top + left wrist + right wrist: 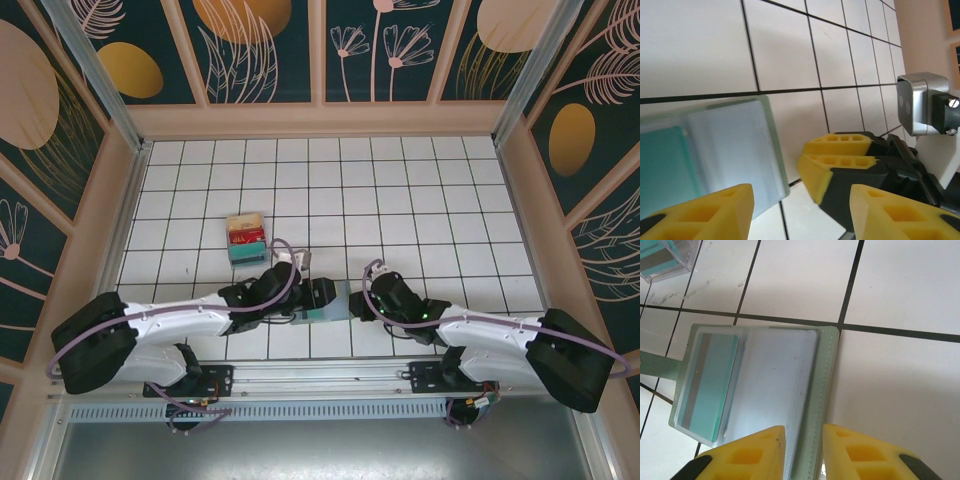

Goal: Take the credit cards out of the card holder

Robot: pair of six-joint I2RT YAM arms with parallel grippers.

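The card holder (pixel 335 303) lies open on the tiled table between my two arms, a pale grey-green wallet (pixel 815 390) with clear pockets. A credit card (pixel 710 385), teal with a grey stripe, sits in its left pocket. My right gripper (pixel 805 432) hangs over the holder's right stitched edge, its jaws a narrow gap apart with nothing clamped. My left gripper (pixel 801 195) is half open above the holder (pixel 735 145), facing the right gripper's yellow fingers (pixel 835 162). In the top view the left gripper (pixel 320 293) and right gripper (pixel 362 300) almost meet.
A clear box with a stack of tan, red and teal cards (pixel 246 237) stands behind and left of the holder, also seen in the right wrist view (pixel 662 257). The right wrist's silver camera block (pixel 915 105) is close to my left fingers. White tiles stretch to the back wall.
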